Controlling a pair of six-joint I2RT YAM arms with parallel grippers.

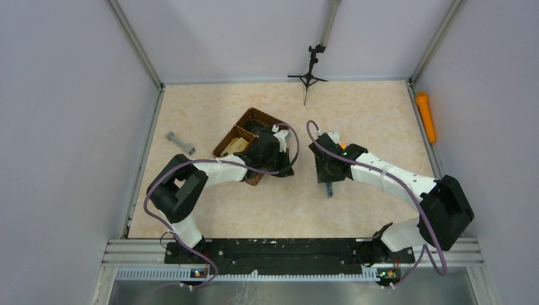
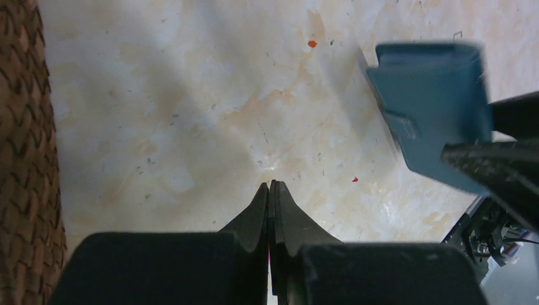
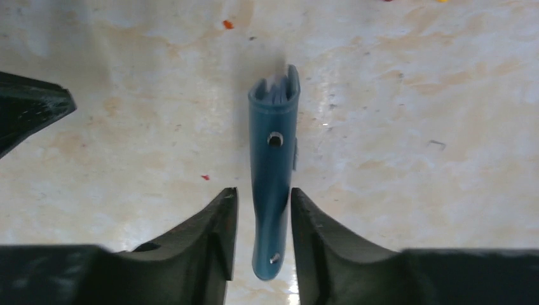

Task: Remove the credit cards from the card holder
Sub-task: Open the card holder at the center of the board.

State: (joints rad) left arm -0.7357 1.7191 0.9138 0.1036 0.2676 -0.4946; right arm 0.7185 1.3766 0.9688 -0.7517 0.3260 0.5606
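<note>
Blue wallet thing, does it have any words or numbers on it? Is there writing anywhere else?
None: no words, numbers or signs can be read in any view.
card holder: plain blue, only two metal snaps, no print.
basket: plain brown weave, no label.

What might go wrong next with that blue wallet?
The card holder sits edge-on between the right end effector's fingers with a gap on one side, so it may slip or topple. It looks folded shut, so probably nothing can be pulled out yet. The left end effector is shut beside the woven basket, near the holder; reaching in, it might knock it.
</note>
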